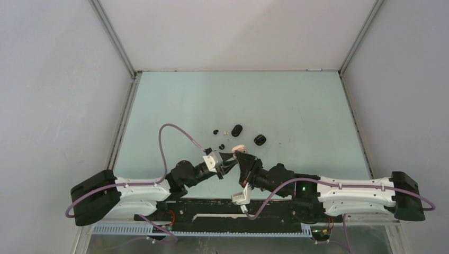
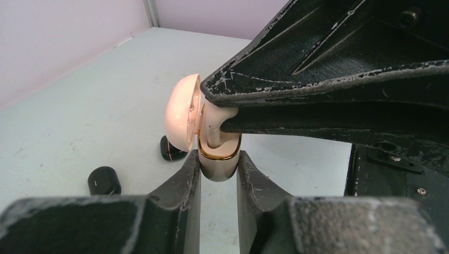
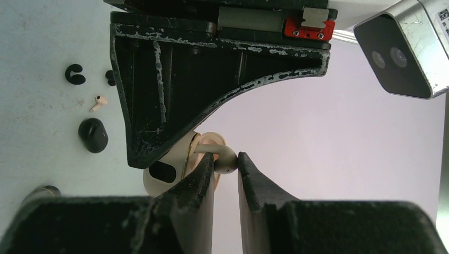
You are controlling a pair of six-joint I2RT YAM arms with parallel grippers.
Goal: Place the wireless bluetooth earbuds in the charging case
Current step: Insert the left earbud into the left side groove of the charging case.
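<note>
My left gripper (image 2: 218, 160) is shut on a whitish charging case (image 2: 219, 168) with a gold rim; its lid (image 2: 181, 113) stands open. My right gripper (image 3: 226, 161) is shut on a whitish earbud (image 3: 224, 161) and holds it at the case's opening, stem pointing in. The earbud's stem (image 2: 214, 126) shows inside the rim in the left wrist view. In the top view both grippers meet at the case (image 1: 239, 148), left gripper (image 1: 232, 157), right gripper (image 1: 244, 158). Another whitish earbud (image 3: 98, 101) and black earbuds (image 3: 75, 74) lie on the table.
Two black cases (image 1: 236, 130) (image 1: 259, 139) lie just beyond the grippers on the pale green table (image 1: 296, 106). Small black earbuds (image 1: 216, 132) (image 1: 221, 145) lie left of them. Walls close in the table on the left, back and right.
</note>
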